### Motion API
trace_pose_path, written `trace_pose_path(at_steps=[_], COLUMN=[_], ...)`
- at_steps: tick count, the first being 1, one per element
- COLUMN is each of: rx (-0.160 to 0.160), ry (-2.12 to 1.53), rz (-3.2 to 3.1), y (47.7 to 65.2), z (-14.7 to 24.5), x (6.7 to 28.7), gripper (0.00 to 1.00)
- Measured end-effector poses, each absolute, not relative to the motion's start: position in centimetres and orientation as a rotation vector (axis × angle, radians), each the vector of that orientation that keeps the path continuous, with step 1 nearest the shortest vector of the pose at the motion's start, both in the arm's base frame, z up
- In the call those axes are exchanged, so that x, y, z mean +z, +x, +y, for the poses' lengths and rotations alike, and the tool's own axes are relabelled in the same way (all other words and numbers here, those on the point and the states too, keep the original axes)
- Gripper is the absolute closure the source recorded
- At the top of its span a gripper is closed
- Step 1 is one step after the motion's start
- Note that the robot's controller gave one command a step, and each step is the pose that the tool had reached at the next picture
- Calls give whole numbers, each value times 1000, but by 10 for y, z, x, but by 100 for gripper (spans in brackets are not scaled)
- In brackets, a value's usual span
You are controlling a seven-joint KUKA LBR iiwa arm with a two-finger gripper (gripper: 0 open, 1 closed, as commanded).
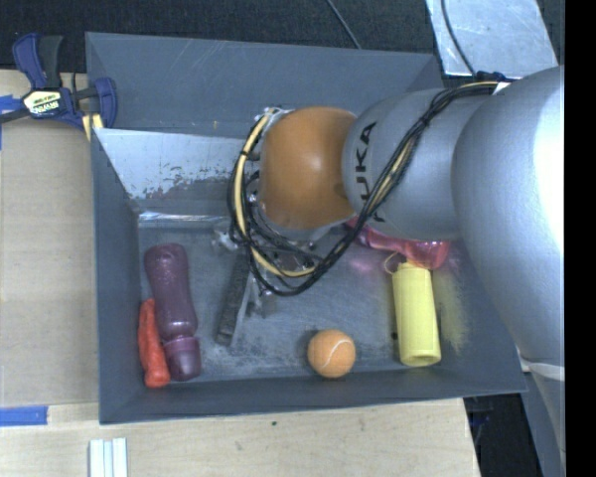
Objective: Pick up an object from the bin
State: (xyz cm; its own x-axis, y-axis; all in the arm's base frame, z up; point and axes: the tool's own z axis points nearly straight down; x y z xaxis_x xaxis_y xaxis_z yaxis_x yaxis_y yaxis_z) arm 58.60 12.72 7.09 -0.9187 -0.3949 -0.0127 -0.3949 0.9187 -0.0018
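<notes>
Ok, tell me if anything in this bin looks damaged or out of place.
Nothing looks spilled or broken. The purple bottle and red toy lie side by side at the left; the orange ball and yellow tube lie apart toward the right. The bin's back wall and floor show scuffs.

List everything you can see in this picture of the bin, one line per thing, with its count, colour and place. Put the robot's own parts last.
bin: one, grey metal, holds all the loose things
bottle-shaped thing: one, purple, lying on the left of the bin floor
slim thing: one, red-orange, along the bottle's left side, by the left wall
ball: one, orange, by the near wall, about the middle
cylinder: one, yellow, on the right of the floor
soft-looking thing: one, pink, at the cylinder's far end, partly under the arm
gripper: one, dark, low over the floor between bottle and ball
arm: one, silver-grey, with orange wrist cover and cables, reaching in from the right
</notes>
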Motion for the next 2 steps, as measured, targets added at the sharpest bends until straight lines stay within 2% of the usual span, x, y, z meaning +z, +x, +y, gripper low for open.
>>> trace_pose_path(at_steps=[1,2], rx=[0,0], ry=[-1335,-1334], rz=[2832,2833], y=[579,579], z=[141,141], x=[72,72], gripper=[100,100])
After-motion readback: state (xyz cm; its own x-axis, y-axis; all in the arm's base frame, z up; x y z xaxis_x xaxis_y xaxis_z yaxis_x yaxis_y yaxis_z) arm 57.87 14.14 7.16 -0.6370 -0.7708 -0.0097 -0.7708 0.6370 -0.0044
